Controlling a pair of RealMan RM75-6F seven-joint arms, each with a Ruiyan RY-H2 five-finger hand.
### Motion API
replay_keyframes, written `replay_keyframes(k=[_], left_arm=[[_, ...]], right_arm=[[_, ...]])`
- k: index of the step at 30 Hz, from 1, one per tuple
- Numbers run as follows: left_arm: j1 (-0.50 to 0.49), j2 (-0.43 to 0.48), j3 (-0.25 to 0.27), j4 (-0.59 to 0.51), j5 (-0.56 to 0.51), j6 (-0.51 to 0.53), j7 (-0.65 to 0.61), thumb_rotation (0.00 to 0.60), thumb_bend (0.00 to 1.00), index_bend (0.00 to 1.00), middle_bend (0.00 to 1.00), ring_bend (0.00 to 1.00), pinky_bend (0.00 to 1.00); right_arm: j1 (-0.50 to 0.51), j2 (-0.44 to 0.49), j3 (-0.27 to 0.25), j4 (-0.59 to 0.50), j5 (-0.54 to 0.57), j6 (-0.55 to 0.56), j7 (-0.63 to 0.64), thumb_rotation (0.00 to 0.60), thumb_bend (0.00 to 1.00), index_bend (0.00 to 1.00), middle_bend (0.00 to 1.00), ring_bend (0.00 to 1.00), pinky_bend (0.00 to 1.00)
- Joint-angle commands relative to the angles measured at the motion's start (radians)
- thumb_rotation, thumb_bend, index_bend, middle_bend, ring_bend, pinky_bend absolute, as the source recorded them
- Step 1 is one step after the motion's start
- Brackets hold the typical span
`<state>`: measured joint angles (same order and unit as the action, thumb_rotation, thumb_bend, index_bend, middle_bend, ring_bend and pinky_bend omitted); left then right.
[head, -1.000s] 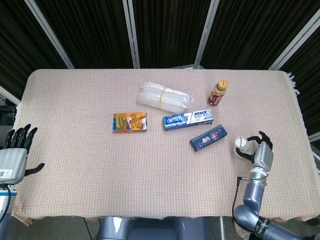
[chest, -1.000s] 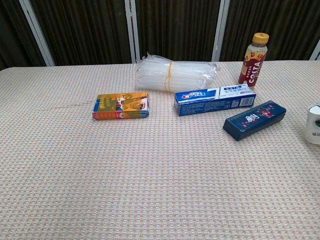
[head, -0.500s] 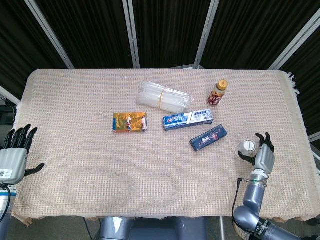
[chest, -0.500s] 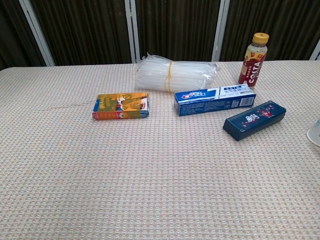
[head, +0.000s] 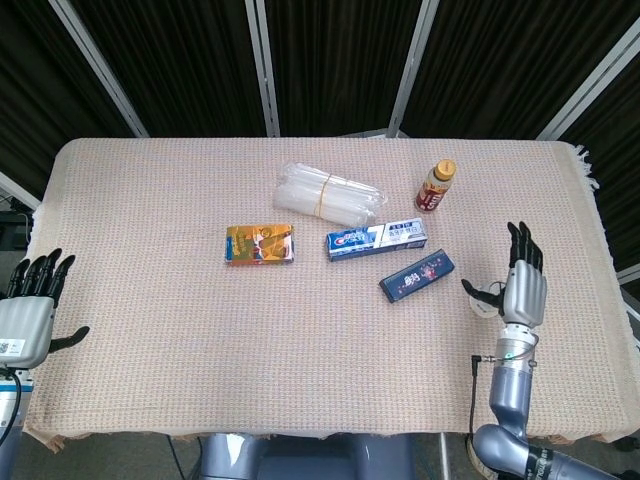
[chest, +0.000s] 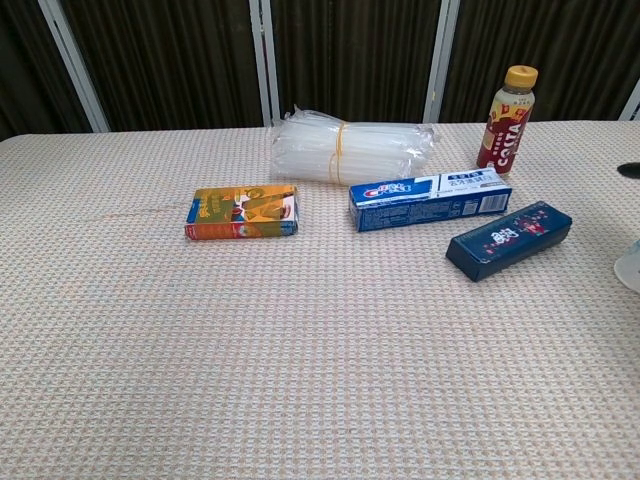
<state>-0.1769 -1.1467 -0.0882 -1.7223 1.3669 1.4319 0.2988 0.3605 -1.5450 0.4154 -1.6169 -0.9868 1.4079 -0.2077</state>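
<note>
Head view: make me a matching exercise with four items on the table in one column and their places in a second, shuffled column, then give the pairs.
Things:
1. brown drink bottle
2. orange box
3. dark blue box
4. bundle of clear plastic straws

Places:
A. nearest to the right robot hand of the four
B. lying behind the orange box and the toothpaste box
C. standing upright behind the toothpaste box's right end
D. furthest left of the four

Pairs: 1-C, 2-D, 3-A, 4-B

toothpaste box (head: 377, 240) between bottle (head: 436, 186), dark box (head: 417, 275)
</note>
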Motion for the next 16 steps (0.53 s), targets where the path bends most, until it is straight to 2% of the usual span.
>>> replay_keyframes(k=[1, 5, 10, 16], left_arm=[[0.0, 0.0, 0.0, 0.001, 0.001, -0.001, -0.003, 0.6, 0.01, 0.0, 0.0, 0.0, 0.0], [0.0, 0.0, 0.0, 0.003, 0.002, -0.001, -0.004, 0.6, 0.01, 0.0, 0.0, 0.0, 0.0], [0.0, -0.004, -0.001, 0.002, 0.001, 0.003, 0.003, 0.6, 0.01, 0.0, 0.0, 0.0, 0.0], [0.001, -0.004, -0.002, 0.003, 0.0, 0.002, -0.002, 0.6, 0.01, 0.0, 0.0, 0.0, 0.0]], right_arm=[[0.027, 0.178, -0.016, -0.128, 0.005, -0.096, -0.137, 0.6, 0.1, 0.07, 0.0, 0.0, 0.0], [0.009, 0.287, -0.086, -0.117, -0.065, -0.137, -0.184, 0.6, 0.07, 0.06, 0.0, 0.0, 0.0], [-0.023, 0.307, -0.157, -0.051, -0.158, -0.112, -0.172, 0.6, 0.05, 0.02, 0.0, 0.0, 0.0], [-0.023, 0.295, -0.172, -0.018, -0.151, -0.125, -0.154, 0.6, 0.05, 0.01, 0.0, 0.0, 0.0]])
